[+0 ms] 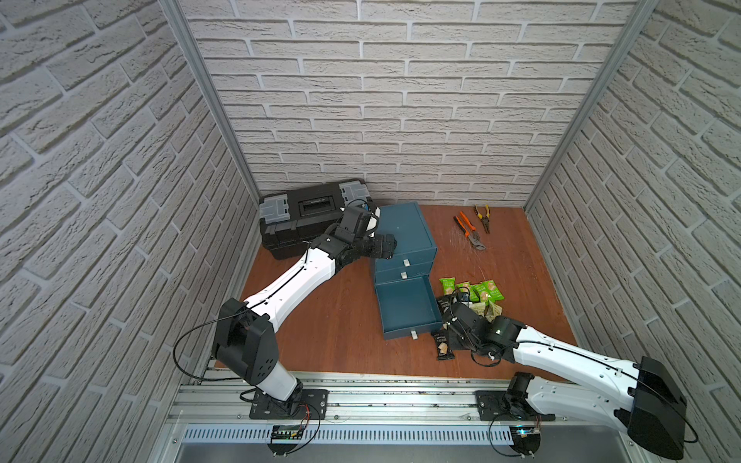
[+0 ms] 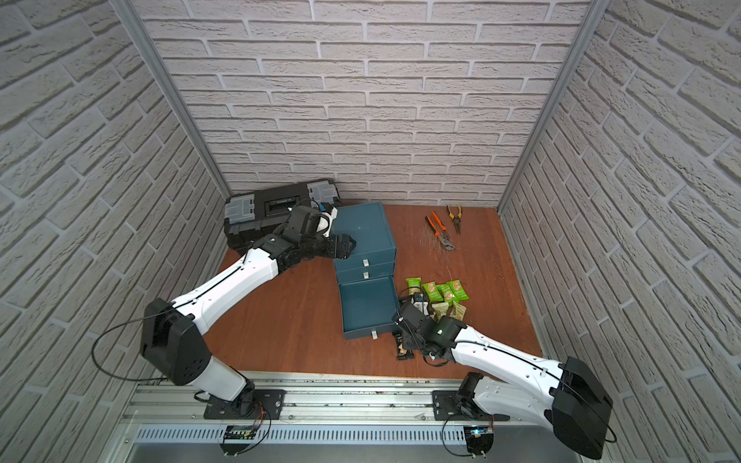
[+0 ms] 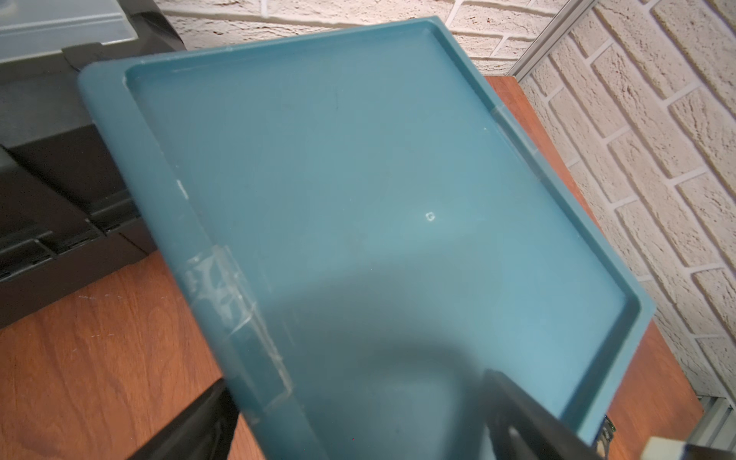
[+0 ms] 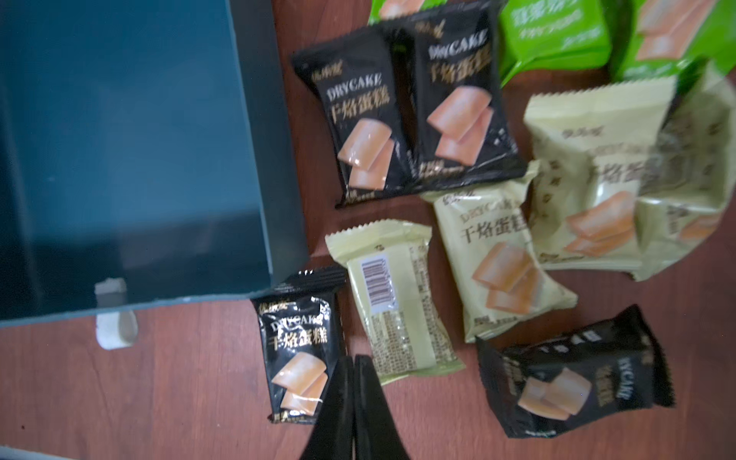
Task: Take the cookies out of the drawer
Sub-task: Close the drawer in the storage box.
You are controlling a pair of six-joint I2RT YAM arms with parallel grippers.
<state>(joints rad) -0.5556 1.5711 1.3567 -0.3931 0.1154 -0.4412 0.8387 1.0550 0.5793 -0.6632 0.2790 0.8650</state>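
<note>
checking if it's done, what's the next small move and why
Probably lift the right pincer clear: the drawer looks empty, the cookies lie on the table beside it, and the pincer is shut on nothing.

The left arm (image 1: 288, 280) and right arm (image 1: 561, 356) are white with black joints. Behind the right pincer (image 4: 353, 358) a thin black cable (image 1: 483, 363) loops. Its fingers (image 4: 372, 402) are black and pointed.

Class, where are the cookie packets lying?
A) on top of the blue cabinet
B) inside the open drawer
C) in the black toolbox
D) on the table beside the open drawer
D: the cookies lie on the table beside the open drawer, whose inside is bare.
</note>
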